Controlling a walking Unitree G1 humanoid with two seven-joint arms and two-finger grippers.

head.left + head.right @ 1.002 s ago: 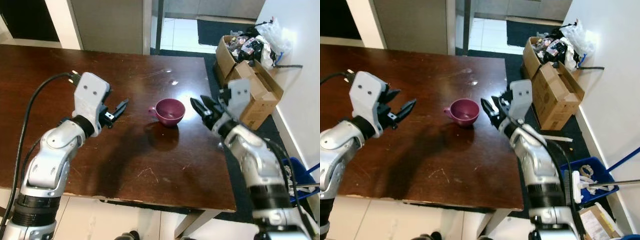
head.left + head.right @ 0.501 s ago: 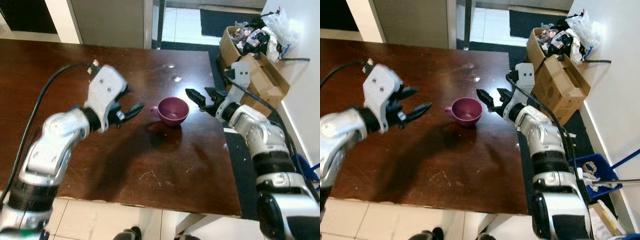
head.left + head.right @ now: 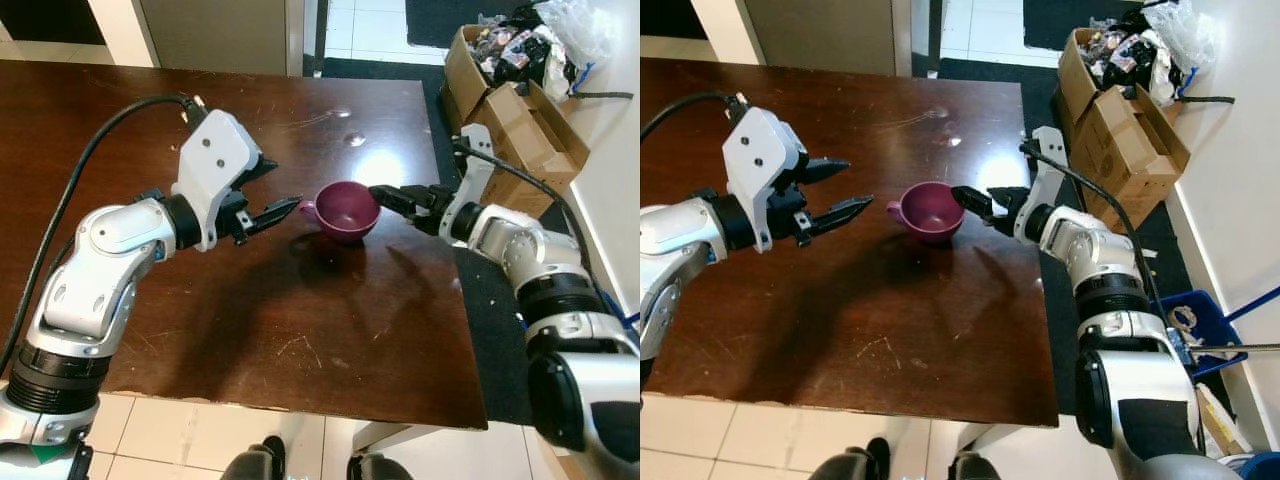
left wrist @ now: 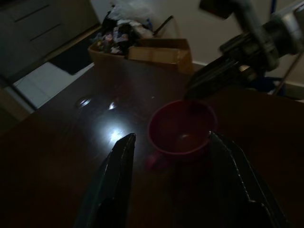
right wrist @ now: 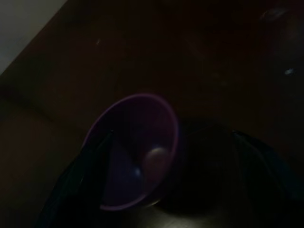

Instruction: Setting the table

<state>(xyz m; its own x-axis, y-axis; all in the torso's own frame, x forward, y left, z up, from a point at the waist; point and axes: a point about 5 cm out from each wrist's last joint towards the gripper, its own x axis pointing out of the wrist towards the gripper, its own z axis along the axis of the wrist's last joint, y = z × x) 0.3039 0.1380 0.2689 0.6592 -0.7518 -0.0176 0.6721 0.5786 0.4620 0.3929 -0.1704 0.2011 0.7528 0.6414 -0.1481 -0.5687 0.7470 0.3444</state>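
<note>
I see the purple cup (image 3: 347, 210) on the table (image 3: 300, 330). Left gripper (image 3: 268, 192) spread open beside its handle; right gripper (image 3: 388, 197) at its rim, spread unclear.

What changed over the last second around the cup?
Both hands closed in on the cup: the right hand has reached its rim on the side away from the handle, and the left hand, fingers open, has neared the handle. The cup stayed upright on the table, not yet lifted.
</note>
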